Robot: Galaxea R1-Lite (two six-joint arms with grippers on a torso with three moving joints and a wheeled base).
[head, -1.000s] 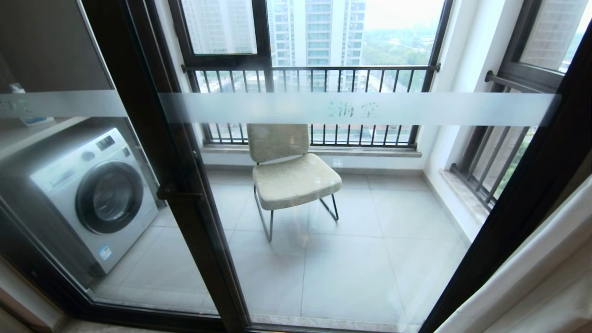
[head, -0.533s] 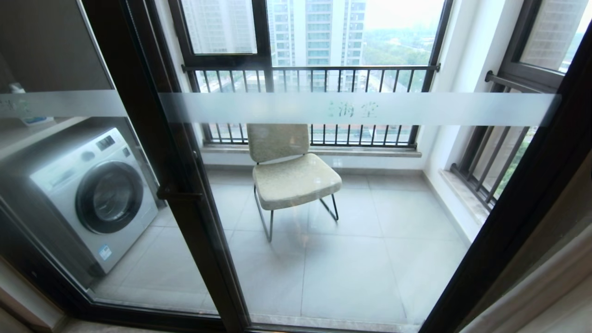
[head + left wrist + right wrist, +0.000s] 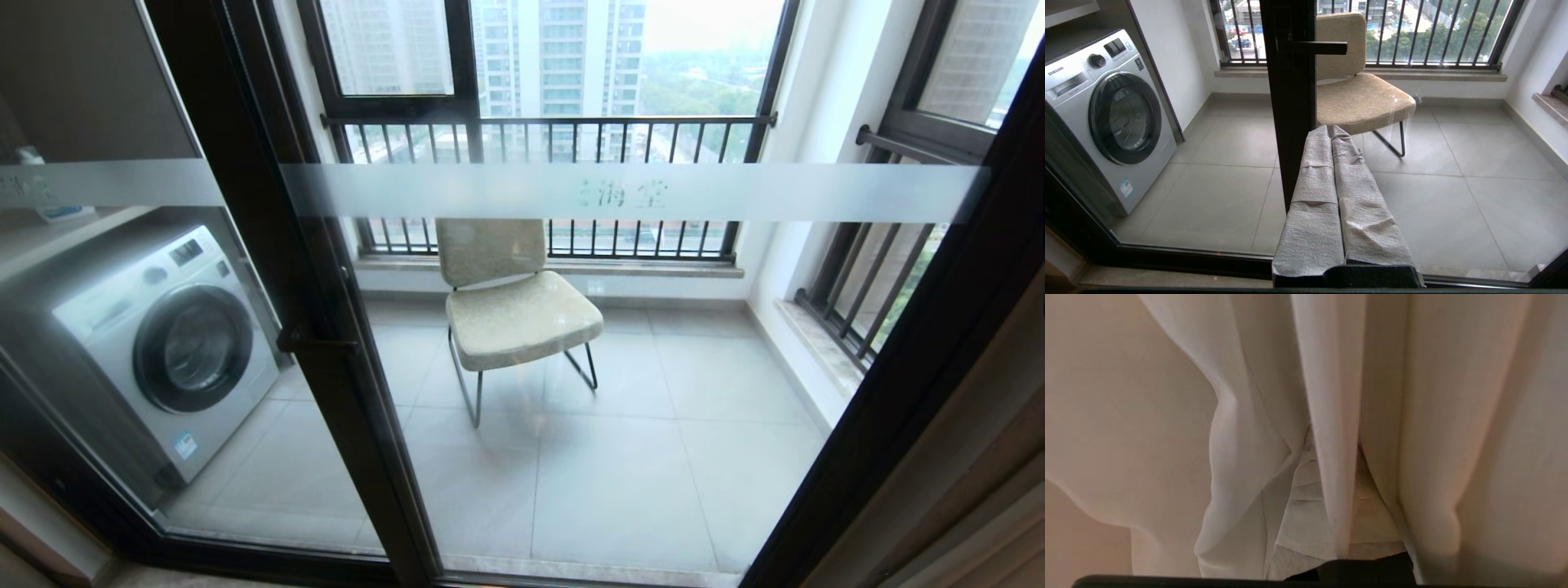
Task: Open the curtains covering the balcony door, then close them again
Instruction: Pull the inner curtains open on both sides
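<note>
The tall glass balcony door [image 3: 571, 367] in its dark brown-black metal frame now stands almost fully uncovered in the head view. A second ago a broad pale fold of the curtains filled the lower right corner there; half a second ago it had shrunk; now only a narrow beige-grey strip of the curtains [image 3: 980, 506] remains at that edge. I judge that the opening half of the task is nearly complete, and that the closing half is not yet begun.

The right gripper [image 3: 1331, 490] is out of the head view. In its own wrist view it is buried among the folds of the thin white sheer curtains [image 3: 1241, 457], and one pleat hangs down in front of its wrapped fingers [image 3: 1306, 522]. The fingers are pressed together, but I cannot tell whether they pinch the sheer or only push it along — the fabric hides the tips.

The left gripper [image 3: 1331, 134] hangs in front of the door's middle post, near the black lever handle [image 3: 1310, 47]. Its two grey-wrapped fingers lie pressed together, with nothing between them.

Through the glass, a white front-loading washing machine [image 3: 171, 343] stands on the left of the balcony, and a beige padded chair [image 3: 514, 306] with thin metal legs stands in the middle, before the black barred railing [image 3: 547, 122].
</note>
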